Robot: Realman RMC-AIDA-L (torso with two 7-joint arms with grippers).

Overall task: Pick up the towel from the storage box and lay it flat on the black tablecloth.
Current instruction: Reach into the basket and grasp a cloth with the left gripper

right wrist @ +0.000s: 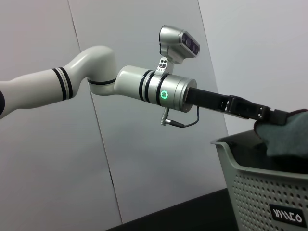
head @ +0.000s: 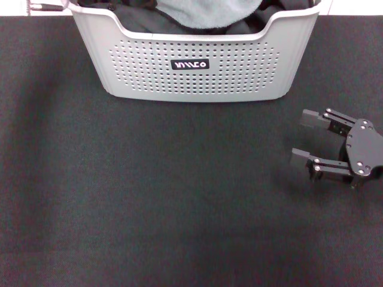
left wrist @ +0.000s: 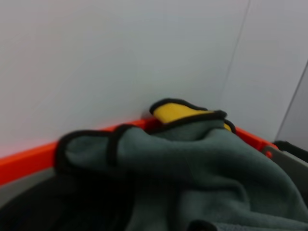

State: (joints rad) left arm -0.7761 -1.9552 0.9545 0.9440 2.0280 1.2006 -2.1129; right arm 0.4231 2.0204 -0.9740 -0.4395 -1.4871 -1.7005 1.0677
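Matt plastic, grainy cloth and soft fleece

The storage box (head: 191,78) is smooth, matt light grey plastic, pierced with rows of small holes and bearing a glossy black logo plate (head: 190,64). Inside it the towel (head: 203,13) looks like soft, napped grey fleece with black stitched edging and a yellow panel (left wrist: 180,113). Under the box, the black tablecloth (head: 149,197) has a rough, grainy weave. Beside the box, the right gripper (head: 306,139) is matt black; above the box, the left arm (right wrist: 144,86) has a satin silvery-white shell.
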